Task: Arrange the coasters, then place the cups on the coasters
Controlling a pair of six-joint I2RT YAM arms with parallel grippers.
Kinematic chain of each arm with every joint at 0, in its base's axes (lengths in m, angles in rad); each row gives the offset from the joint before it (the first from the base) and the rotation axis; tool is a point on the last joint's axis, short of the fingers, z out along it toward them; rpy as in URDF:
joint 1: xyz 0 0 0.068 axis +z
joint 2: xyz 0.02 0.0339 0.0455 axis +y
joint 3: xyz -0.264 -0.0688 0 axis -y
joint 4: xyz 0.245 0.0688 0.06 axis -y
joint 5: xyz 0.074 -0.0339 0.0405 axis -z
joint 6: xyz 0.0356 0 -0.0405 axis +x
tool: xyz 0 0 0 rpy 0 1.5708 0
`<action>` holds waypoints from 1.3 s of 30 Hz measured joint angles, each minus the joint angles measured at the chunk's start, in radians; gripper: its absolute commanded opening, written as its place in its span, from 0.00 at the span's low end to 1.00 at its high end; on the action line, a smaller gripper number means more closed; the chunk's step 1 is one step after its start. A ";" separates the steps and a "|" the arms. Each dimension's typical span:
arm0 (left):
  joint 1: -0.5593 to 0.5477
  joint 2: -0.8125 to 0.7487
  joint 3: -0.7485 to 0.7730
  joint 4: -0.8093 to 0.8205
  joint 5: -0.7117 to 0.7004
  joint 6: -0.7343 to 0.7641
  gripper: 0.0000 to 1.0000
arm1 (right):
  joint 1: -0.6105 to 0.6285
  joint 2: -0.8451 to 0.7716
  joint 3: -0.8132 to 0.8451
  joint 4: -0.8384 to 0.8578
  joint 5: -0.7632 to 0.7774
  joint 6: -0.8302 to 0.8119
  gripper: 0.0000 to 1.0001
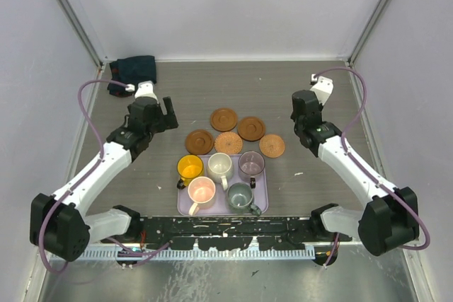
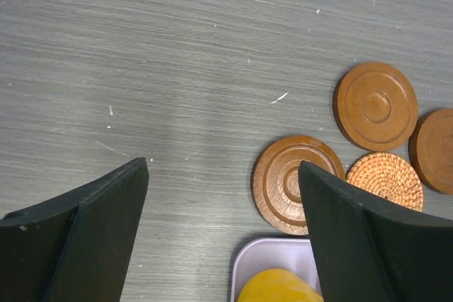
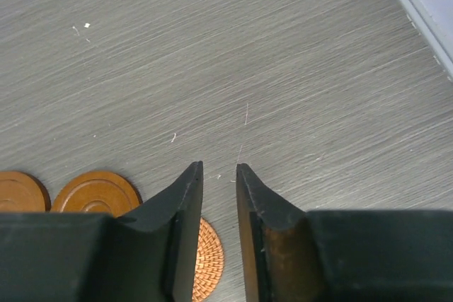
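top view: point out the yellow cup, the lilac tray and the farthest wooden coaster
yellow cup [image 1: 190, 167], top view, inside of the cup
lilac tray [image 1: 264, 186], top view, bare right edge
farthest wooden coaster [image 1: 224, 119], top view, centre of the disc

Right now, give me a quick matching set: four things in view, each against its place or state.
Things:
1. yellow mug
2. grey-green mug
3. woven coaster nearest the tray
4. left hand

Places or states:
A. on the table, just beyond the lilac tray
B. wide open, empty
C. in the tray, far-left corner
D. in the tray, near-right corner

Pairs: 1-C, 2-D, 3-A, 4-B
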State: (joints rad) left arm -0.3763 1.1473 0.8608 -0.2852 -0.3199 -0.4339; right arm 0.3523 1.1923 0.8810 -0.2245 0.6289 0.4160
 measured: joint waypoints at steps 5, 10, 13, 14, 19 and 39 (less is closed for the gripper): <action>0.000 0.088 0.008 0.037 0.063 0.035 0.49 | -0.019 0.021 0.010 0.007 -0.053 0.002 0.07; 0.000 0.210 0.018 0.052 0.146 0.037 0.12 | -0.021 0.068 0.023 0.009 -0.113 0.004 0.01; 0.000 0.257 0.019 0.057 0.185 0.039 0.05 | -0.021 0.099 0.023 0.007 -0.164 0.004 0.01; 0.000 0.268 0.020 0.058 0.195 0.040 0.05 | -0.021 0.106 0.023 0.007 -0.182 0.004 0.01; -0.004 0.311 0.029 0.060 0.238 0.042 0.00 | -0.021 0.137 0.024 0.008 -0.270 0.003 0.01; -0.075 0.548 0.145 0.065 0.314 0.056 0.02 | 0.022 0.380 0.126 0.015 -0.557 -0.031 0.01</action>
State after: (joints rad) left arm -0.4515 1.6951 1.0058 -0.2203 -0.0059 -0.3775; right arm 0.3740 1.5719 1.0069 -0.2092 0.0723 0.3855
